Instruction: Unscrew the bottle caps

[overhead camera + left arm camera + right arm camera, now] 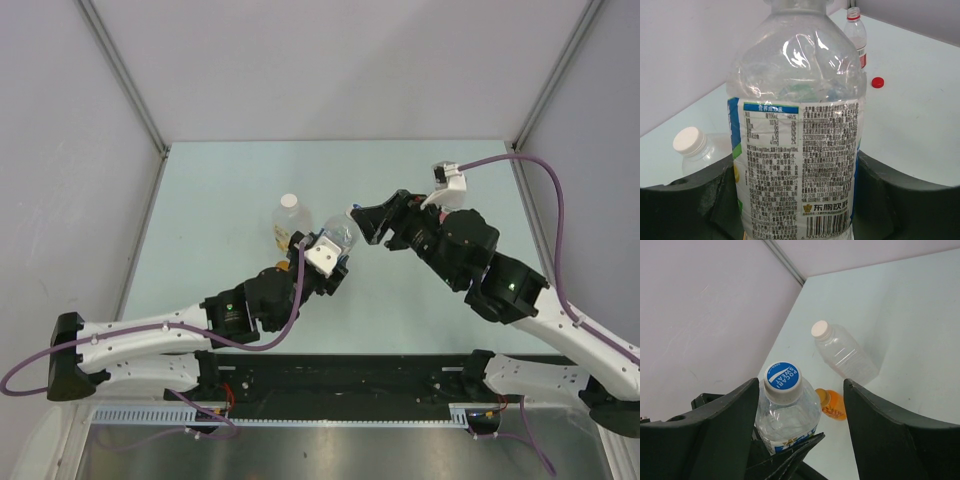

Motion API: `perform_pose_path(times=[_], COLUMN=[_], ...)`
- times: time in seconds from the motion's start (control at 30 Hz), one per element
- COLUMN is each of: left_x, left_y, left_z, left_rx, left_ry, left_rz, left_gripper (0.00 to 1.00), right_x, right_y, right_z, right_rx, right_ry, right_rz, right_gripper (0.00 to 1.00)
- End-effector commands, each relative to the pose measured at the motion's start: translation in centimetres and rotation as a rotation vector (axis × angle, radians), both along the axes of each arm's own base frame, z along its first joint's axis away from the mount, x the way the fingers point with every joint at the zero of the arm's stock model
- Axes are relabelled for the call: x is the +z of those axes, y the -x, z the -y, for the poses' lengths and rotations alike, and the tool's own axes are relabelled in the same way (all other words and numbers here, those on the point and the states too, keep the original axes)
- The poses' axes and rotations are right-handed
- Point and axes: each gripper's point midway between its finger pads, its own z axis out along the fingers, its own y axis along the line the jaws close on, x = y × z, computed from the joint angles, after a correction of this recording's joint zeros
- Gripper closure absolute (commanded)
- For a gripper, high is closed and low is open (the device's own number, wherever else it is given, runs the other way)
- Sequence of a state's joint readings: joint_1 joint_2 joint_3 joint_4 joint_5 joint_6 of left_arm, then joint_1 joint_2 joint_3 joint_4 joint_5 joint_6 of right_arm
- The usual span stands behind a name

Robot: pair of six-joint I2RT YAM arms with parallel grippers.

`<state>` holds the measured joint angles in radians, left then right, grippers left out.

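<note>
Three clear plastic bottles and three screw caps are showing on a pale green table point(220, 190), with two robot arms reaching in from the near edge. The caps number one blue, one white and one red. The blue cap point(782, 377), printed with a brand name, is sitting screwed on the blue-label bottle point(797, 100). The white cap point(820, 329) is sitting on the white-capped bottle point(847, 357). The red cap point(878, 82) is lying loose on the table, just beside the red-label bottle point(856, 40), which is standing upright with a red ring around its neck. All three bottles are see-through, and whether any is holding liquid cannot be told. A small orange object point(832, 405) is showing next to the white-capped bottle; what it is cannot be told. The left gripper point(328, 252) is clamping the blue-label bottle around its labelled body, one dark finger pressing on each side and holding it upright near the middle of the table. The right gripper point(801, 385) is hovering at the top of that same bottle with its two fingers standing apart, the blue cap sitting between them, close against one finger and clear of the other. The white-capped bottle is sitting just beyond the held bottle, toward the left wall.
</note>
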<state>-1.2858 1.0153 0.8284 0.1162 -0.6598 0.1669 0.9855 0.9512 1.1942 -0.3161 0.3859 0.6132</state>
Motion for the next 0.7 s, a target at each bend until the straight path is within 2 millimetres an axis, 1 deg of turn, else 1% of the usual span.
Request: perform_pose_path(times=[0.0, 0.1, 0.23, 0.4, 0.43, 0.5, 0.67], left_x=[2.4, 2.4, 2.4, 2.3, 2.3, 2.3, 2.6], left_y=[0.2, 0.2, 0.3, 0.3, 0.3, 0.4, 0.6], left_z=[-0.2, -0.2, -0.2, -0.1, 0.0, 0.0, 0.1], left_rx=[-0.002, -0.002, -0.005, -0.008, -0.009, -0.011, -0.026], left_ry=[0.056, 0.055, 0.056, 0.054, 0.056, 0.057, 0.072], left_rz=[0.025, 0.025, 0.025, 0.024, 0.023, 0.022, 0.021], left_gripper=[1.00, 1.00, 1.00, 1.00, 1.00, 1.00, 1.00], right_x=[3.3, 3.0, 2.7, 2.4, 2.4, 2.3, 2.1], right_y=[-0.3, -0.4, -0.4, -0.4, -0.4, -0.3, -0.1], right_z=[-0.3, -0.7, -1.1, -1.4, -1.4, -1.5, -1.7], right_rx=[-0.007, 0.002, 0.014, 0.020, 0.022, 0.027, 0.047], right_ry=[-0.079, -0.073, -0.067, -0.055, -0.055, -0.052, -0.036], right_rz=[0.062, 0.060, 0.052, 0.047, 0.047, 0.046, 0.050], right_gripper=[0.29, 0.34, 0.44, 0.48, 0.52, 0.56, 0.76])
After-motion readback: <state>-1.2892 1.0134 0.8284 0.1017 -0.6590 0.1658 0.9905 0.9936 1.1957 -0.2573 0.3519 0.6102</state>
